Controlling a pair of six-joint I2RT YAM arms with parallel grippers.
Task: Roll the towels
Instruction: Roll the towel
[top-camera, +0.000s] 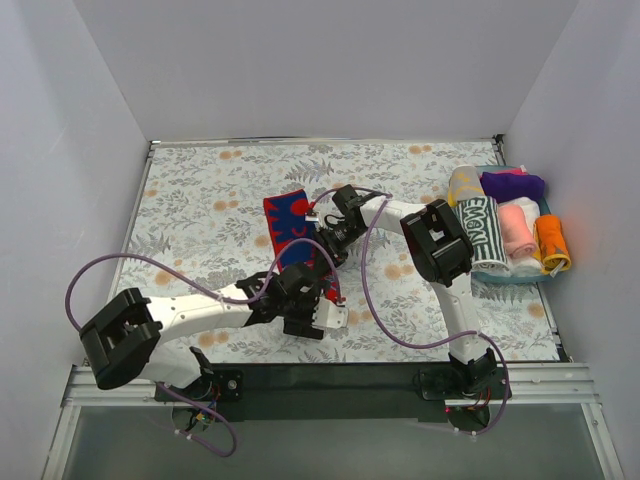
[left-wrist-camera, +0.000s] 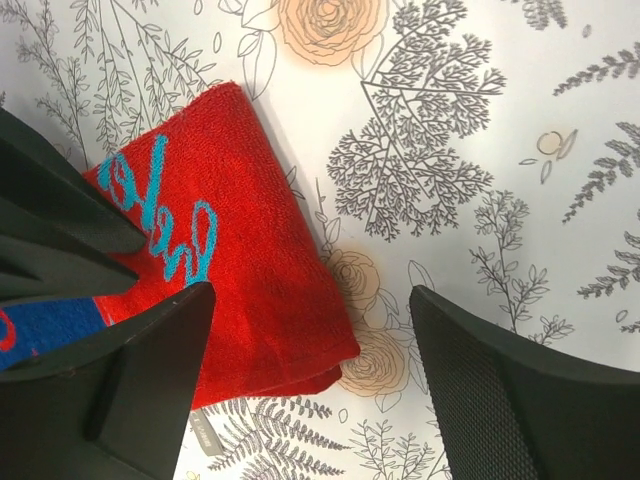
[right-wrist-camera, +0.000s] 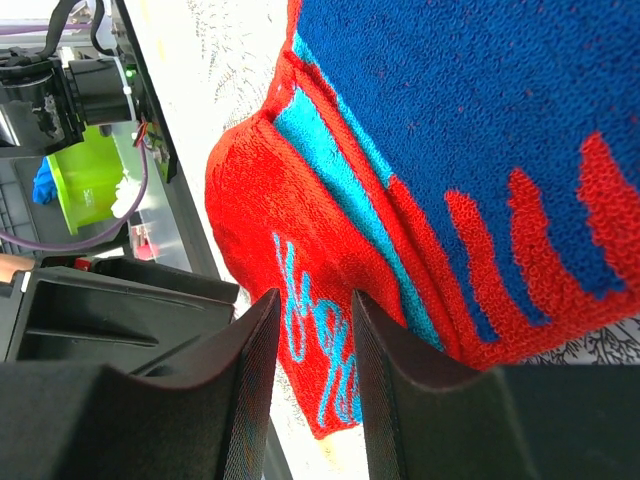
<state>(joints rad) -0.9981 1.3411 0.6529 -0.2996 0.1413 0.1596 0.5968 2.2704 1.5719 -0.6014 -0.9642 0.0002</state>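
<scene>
Nearest, left claw (left-wrist-camera: 310, 295) released, jaws wide, above the flowered bench (left-wrist-camera: 480, 120), with the folded red end of the red and teal-blue terry towel (left-wrist-camera: 240, 220) off toward one finger, not centred. Long axis running near to far. Farther, right claw (right-wrist-camera: 312, 300) narrow-jawed over it; grasp impossible to tell.

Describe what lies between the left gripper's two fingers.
In the left wrist view, the left gripper stands open. A folded red corner of the red-and-blue towel fills part of the gap, and bare floral table covering fills the rest.
</scene>
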